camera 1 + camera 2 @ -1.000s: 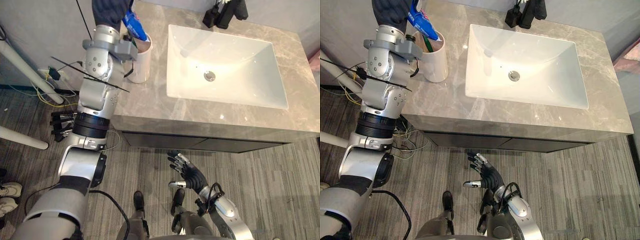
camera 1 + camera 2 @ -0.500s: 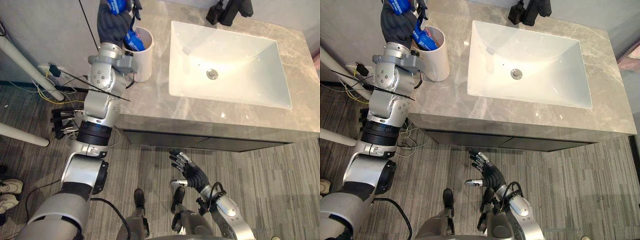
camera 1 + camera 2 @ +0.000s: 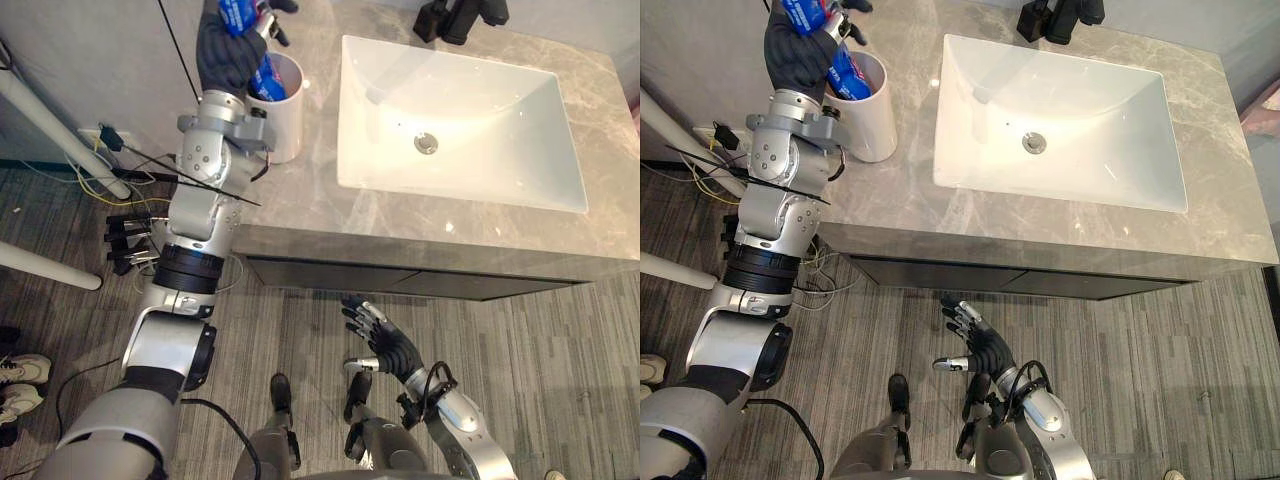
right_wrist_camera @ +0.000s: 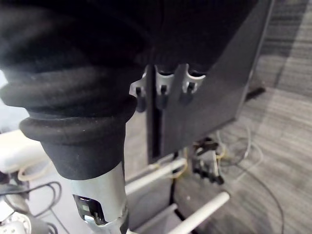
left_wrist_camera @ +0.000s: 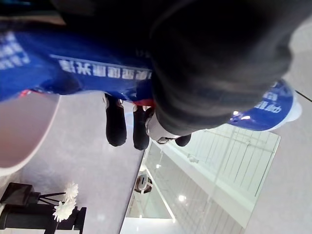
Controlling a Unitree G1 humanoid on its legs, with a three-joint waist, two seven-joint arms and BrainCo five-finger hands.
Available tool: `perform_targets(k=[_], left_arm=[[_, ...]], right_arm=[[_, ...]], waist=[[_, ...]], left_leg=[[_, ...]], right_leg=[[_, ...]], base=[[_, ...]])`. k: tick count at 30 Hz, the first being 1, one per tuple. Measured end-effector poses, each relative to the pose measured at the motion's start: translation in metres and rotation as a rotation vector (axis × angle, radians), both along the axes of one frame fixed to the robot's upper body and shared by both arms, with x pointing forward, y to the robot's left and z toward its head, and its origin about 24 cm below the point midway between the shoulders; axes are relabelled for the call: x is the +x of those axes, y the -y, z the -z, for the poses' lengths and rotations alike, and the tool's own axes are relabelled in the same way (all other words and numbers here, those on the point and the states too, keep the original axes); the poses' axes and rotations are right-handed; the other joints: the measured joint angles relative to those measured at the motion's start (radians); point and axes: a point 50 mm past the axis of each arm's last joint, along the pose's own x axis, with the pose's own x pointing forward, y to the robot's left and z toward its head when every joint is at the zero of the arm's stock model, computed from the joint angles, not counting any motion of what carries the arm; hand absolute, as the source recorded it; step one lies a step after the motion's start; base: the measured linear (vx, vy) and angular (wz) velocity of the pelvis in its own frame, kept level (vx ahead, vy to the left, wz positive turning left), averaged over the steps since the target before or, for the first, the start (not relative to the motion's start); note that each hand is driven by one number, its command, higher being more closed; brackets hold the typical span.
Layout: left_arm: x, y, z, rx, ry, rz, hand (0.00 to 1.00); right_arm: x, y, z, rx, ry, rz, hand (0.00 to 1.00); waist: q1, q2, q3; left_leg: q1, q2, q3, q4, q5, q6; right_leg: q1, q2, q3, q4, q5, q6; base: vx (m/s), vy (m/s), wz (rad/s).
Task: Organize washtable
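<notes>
The blue tube (image 3: pixel 266 78) has been lowered further into the white cup (image 3: pixel 287 130), which stands on the tabletop (image 3: pixel 300 205) left of the sink (image 3: pixel 480 110). The tube's upper part is gripped by the left hand (image 3: pixel 226 52), fingers curled round it. The right hand (image 3: pixel 388 347) is held low over the floor (image 3: pixel 560 340), fingers spread.

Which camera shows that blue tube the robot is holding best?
The right eye view: the blue tube runs from the left hand down to the white cup's mouth. The left eye view matches; the left wrist view shows it close, partly hidden.
</notes>
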Motion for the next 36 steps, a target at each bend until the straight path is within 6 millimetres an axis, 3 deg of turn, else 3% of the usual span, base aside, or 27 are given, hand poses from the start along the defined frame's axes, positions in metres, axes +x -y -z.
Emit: perform_targets(k=[14, 21, 28, 32, 35, 36], left_arm=[[-0.001, 0.010, 0.001, 0.079, 0.002, 0.032, 0.00], [-0.009, 0.015, -0.034, 0.137, 0.107, 0.049, 0.00], [-0.016, 0.000, -0.055, 0.149, 0.175, 0.015, 0.00], [-0.032, -0.008, -0.092, 0.164, 0.298, -0.018, 0.00], [-0.042, -0.019, -0.107, 0.178, 0.364, -0.056, 0.00], [-0.046, -0.027, -0.112, 0.181, 0.388, -0.076, 1.00]], right_arm=[[0.003, -0.010, -0.005, 0.019, 0.021, -0.044, 0.00], [0.004, -0.013, -0.004, 0.020, 0.019, -0.062, 0.00], [0.001, -0.013, 0.007, -0.015, -0.022, -0.107, 0.00], [-0.002, -0.017, 0.009, -0.008, -0.033, -0.118, 0.00], [-0.003, -0.017, 0.010, -0.003, -0.039, -0.114, 0.00], [-0.003, -0.017, 0.010, -0.001, -0.038, -0.111, 0.00]], waist=[[0.011, 0.010, -0.001], [0.014, 0.026, -0.006], [0.016, 0.090, -0.052], [0.014, 0.091, -0.074], [0.017, 0.091, -0.105], [0.018, 0.091, -0.112]], left_leg=[[0.001, -0.013, -0.001, 0.009, 0.001, 0.001], [0.019, -0.024, -0.001, 0.016, 0.001, 0.001], [0.031, -0.039, 0.001, -0.009, 0.017, 0.012], [0.055, -0.042, -0.001, -0.040, 0.035, 0.014], [0.055, -0.042, -0.004, -0.040, 0.035, 0.014], [0.062, -0.042, -0.007, -0.040, 0.035, 0.014]], right_leg=[[0.004, -0.013, -0.022, 0.000, 0.000, 0.000], [0.026, -0.024, -0.025, 0.000, 0.000, -0.001], [0.028, -0.030, -0.029, -0.003, -0.002, -0.001], [0.037, -0.030, -0.030, -0.004, -0.003, -0.002], [0.040, -0.030, -0.042, -0.004, -0.006, -0.006], [0.049, -0.030, -0.047, -0.004, -0.007, -0.007]], base=[[0.00, 0.000, 0.00], [0.02, 0.027, 0.01], [0.02, 0.037, 0.00], [0.02, 0.011, -0.02], [0.05, 0.015, 0.04], [0.06, 0.015, 0.10]])
